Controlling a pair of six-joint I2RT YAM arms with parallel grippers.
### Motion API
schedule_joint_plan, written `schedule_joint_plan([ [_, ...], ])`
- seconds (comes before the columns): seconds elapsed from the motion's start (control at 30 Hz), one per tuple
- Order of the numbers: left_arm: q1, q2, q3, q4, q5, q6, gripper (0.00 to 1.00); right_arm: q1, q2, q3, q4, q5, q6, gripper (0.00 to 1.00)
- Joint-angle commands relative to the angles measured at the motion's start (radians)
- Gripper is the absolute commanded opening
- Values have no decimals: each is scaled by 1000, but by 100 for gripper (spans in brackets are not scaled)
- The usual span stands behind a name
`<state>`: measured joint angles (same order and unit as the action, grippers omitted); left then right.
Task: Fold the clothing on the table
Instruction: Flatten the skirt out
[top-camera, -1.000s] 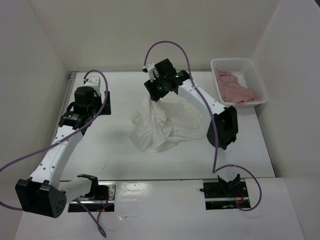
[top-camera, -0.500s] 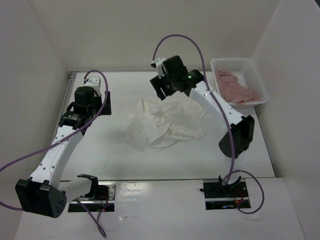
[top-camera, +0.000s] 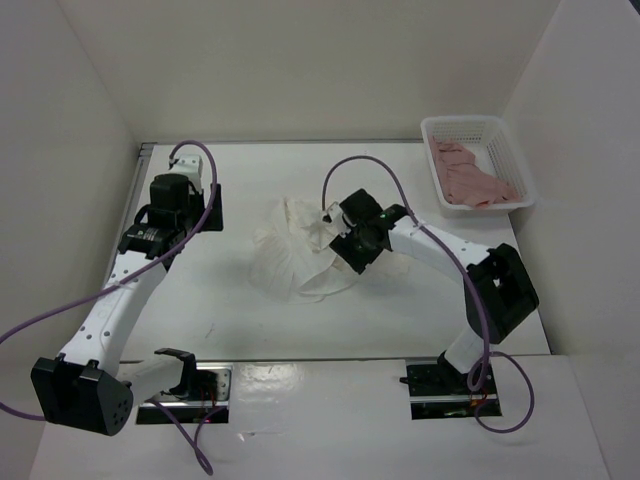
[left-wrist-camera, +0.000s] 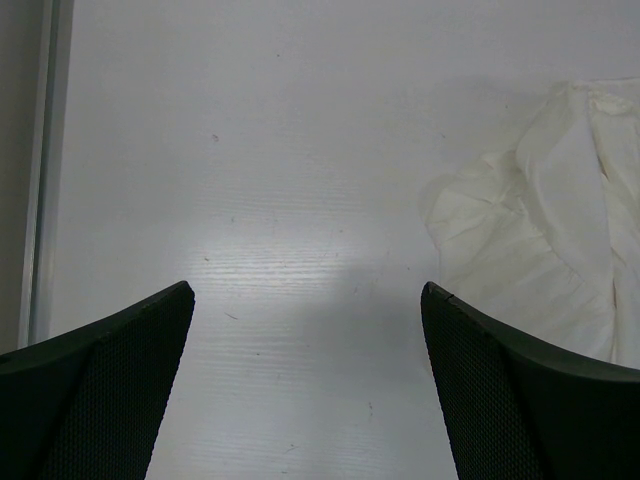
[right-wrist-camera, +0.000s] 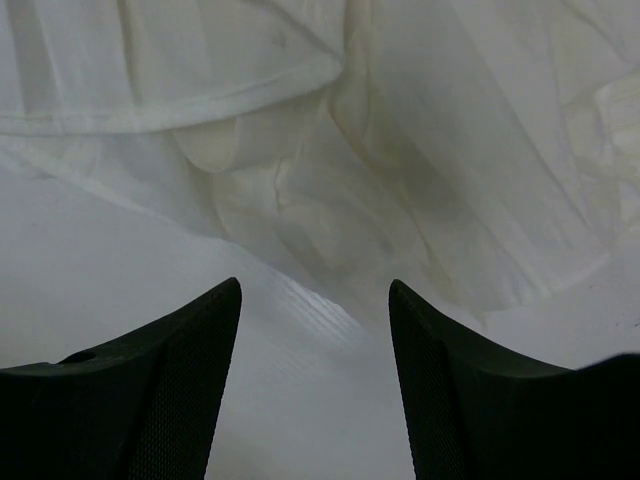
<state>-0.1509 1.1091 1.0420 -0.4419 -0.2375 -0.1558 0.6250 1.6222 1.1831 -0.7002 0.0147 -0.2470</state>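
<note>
The white, thin, crinkled tiered garment (top-camera: 290, 255) lay in a rumpled heap near the middle of the large flat white table (top-camera: 250, 325), its wavy hem spreading toward the near-left. Bare tabletop ran all round it: a wide stretch on the left as far as the thin metal rail (left-wrist-camera: 40, 170) at the table's edge, a band along the near side in front of the arm bases, and a stretch on the right up to the small white lattice plastic basket (top-camera: 432, 135) in the far-right corner. A pink crumpled garment (top-camera: 475, 182) lay in that basket, well apart from the white one.

The right gripper (right-wrist-camera: 315, 290) was low at the heap's right side, its black fingers apart with nothing pinched between them. Creased folds lay just ahead of the tips, and bare table showed in the gap.

The left gripper (left-wrist-camera: 305, 295) hung over bare table at the far-left, jaws spread wide and holding nothing. The ruffled hem showed only at the right of its view, outside the fingers.

Plain white walls closed in the table at the left, back and right.
</note>
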Motion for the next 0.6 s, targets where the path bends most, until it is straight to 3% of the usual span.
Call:
schedule_joint_plan([
  [0.0,7,-6,-8,22,15,19,100,59,-50,-57,159,66,-58,66],
  [0.37,7,-6,-8,31,15,19,100,191,-2,-69,212,163,-58,66],
  [0.57,7,-6,-8,31,15,19,100,191,45,-59,232,163,-58,66],
])
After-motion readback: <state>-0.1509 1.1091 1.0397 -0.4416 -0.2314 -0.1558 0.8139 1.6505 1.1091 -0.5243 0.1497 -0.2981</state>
